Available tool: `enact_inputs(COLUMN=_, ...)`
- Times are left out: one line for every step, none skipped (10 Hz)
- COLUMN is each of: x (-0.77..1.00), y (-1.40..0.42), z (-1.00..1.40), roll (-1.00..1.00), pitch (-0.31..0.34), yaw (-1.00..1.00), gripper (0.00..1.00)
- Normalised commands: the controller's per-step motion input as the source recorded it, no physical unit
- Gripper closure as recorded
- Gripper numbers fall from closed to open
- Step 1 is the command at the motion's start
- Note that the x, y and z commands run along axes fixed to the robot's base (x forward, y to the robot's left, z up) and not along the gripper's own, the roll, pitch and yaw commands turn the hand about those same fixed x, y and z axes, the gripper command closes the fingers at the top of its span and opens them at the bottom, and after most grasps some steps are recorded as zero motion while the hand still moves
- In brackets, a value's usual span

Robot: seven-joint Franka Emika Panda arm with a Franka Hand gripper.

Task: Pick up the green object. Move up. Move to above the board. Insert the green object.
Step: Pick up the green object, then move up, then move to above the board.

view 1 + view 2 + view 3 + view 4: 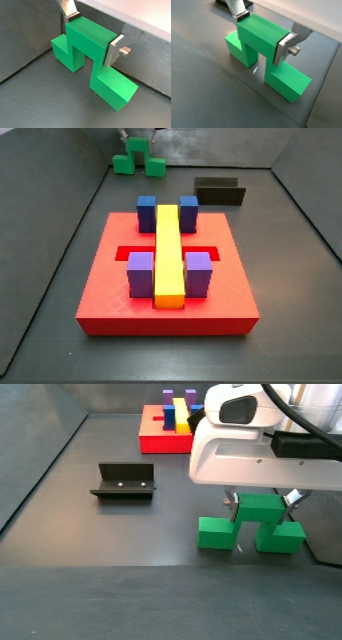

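Note:
The green object (113,87) (288,80) stands on the dark floor, its taller centre arch between two lower blocks. In both wrist views my gripper (93,34) (262,34) straddles the centre arch, and both silver fingers press its opposite faces. In a side view the green object (254,524) rests on the floor under the white hand, gripper (262,502) shut on it. The red board (107,298) (158,439) lies apart from it, carrying a yellow bar (168,248), blue blocks (147,213) and purple blocks (140,273). From that side, the green object (138,163) sits nearer than the board.
The dark fixture (221,191) (123,481) stands on the floor between the board and the green object, off to one side. Grey walls enclose the floor; one wall runs close behind the green object (133,15).

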Motion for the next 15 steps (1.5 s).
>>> enact_inputs(x=0.00, y=0.00, z=0.00, roll=0.00, pitch=0.000, yaw=0.00, gripper=1.00)
enact_inputs(x=0.00, y=0.00, z=0.00, roll=0.00, pitch=0.000, yaw=0.00, gripper=1.00)
enact_inputs(x=0.00, y=0.00, z=0.00, roll=0.00, pitch=0.000, yaw=0.00, gripper=1.00)
enact_inputs(x=0.00, y=0.00, z=0.00, roll=0.00, pitch=0.000, yaw=0.00, gripper=1.00)
enact_inputs(x=0.00, y=0.00, z=0.00, roll=0.00, pitch=0.000, yaw=0.00, gripper=1.00)
enact_inputs(x=0.00, y=0.00, z=0.83, roll=0.00, pitch=0.000, yaw=0.00, gripper=1.00)
enact_inputs(x=0.02, y=0.04, z=0.85, roll=0.01, pitch=-0.007, yaw=0.02, gripper=1.00)
enact_inputs(x=-0.04, y=0.03, z=0.71, roll=0.02, pitch=0.060, yaw=0.01, gripper=1.00)
enact_inputs(x=-0.02, y=-0.01, z=0.36, roll=0.09, pitch=0.086, yaw=0.02, gripper=1.00)
enact_inputs(x=0.00, y=0.00, z=1.40, roll=0.00, pitch=0.000, yaw=0.00, gripper=1.00)
enact_inputs(x=-0.01, y=0.00, z=1.40, roll=-0.05, pitch=-0.008, yaw=0.00, gripper=1.00)
enact_inputs(x=-0.07, y=0.00, z=1.40, roll=0.00, pitch=0.019, yaw=0.00, gripper=1.00)
enact_inputs(x=-0.06, y=-0.01, z=1.40, roll=0.04, pitch=0.013, yaw=0.01, gripper=1.00)
enact_inputs(x=0.01, y=0.00, z=1.40, roll=0.02, pitch=0.037, yaw=0.01, gripper=1.00)
enact_inputs(x=0.02, y=0.01, z=0.81, roll=-0.01, pitch=0.079, yaw=0.00, gripper=1.00)
